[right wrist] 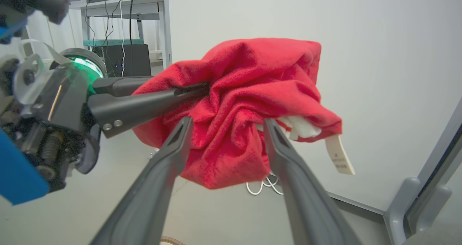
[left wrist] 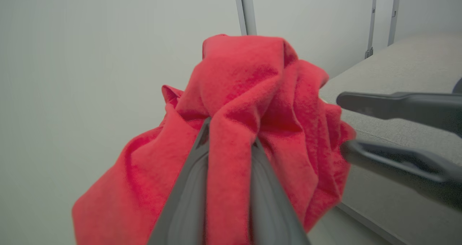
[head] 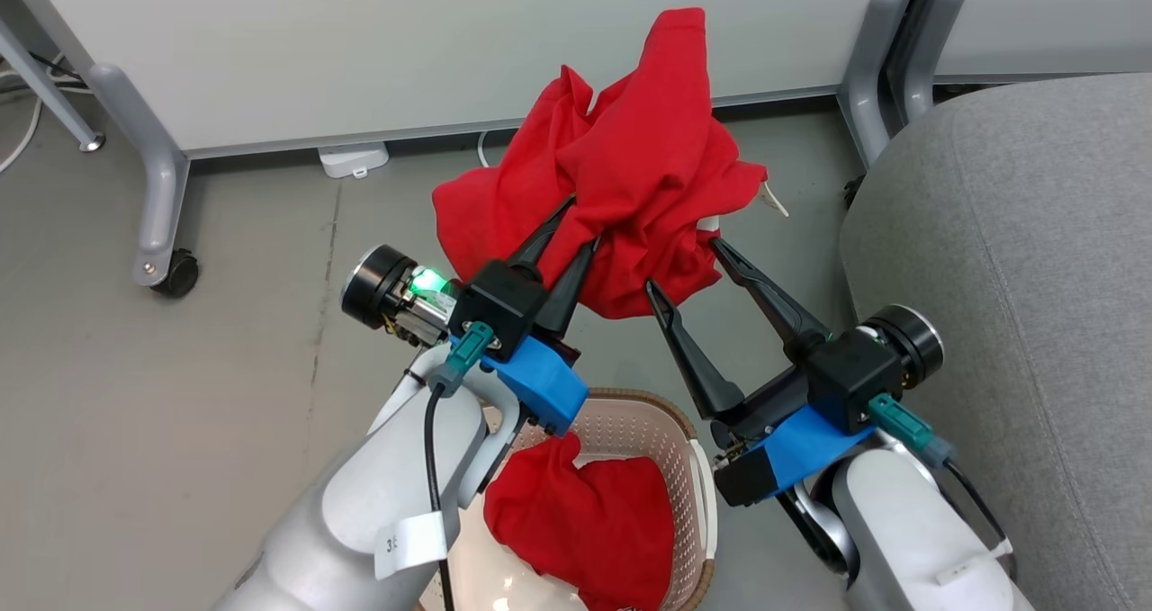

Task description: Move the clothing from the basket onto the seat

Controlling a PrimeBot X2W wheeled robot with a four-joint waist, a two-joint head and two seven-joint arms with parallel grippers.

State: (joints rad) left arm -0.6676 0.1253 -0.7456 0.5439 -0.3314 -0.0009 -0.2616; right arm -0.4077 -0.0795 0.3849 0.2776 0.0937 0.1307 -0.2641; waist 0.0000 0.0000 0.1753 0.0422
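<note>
**Above the basket: red garment pinched by the left gripper**

Over the floor beyond the basket (head: 695, 489), the garment (head: 630, 161) hangs in the air, bunched and red. The left gripper (head: 576, 229) is clamped on a fold of it, and the cloth is squeezed between the two nearly closed fingers. The right gripper (head: 682, 265) stands with its jaws wide apart. Its tips are at the lower edge of the garment, one on each side of the cloth, and they do not grip it. Whether they touch it I cannot tell.

A white tag (right wrist: 337, 158) hangs from the right side of the garment, next to a bit of white trim. It has small print, too fine to read. A white sticker (head: 409, 543) on the left forearm shows a number that begins with 3; the rest is cut off. A second garment (head: 585, 521), also red, lies inside the basket, under the left forearm.

The brown rim of the basket is just below both grippers. The seat (head: 1017, 260) is to the right, and its rounded grey edge comes near the right gripper, with a narrow strip of floor (head: 225, 368) between seat and basket. To the left the grey floor spreads wide, up to a pale panel (head: 405, 44) on a leg with a caster (head: 175, 274).
</note>
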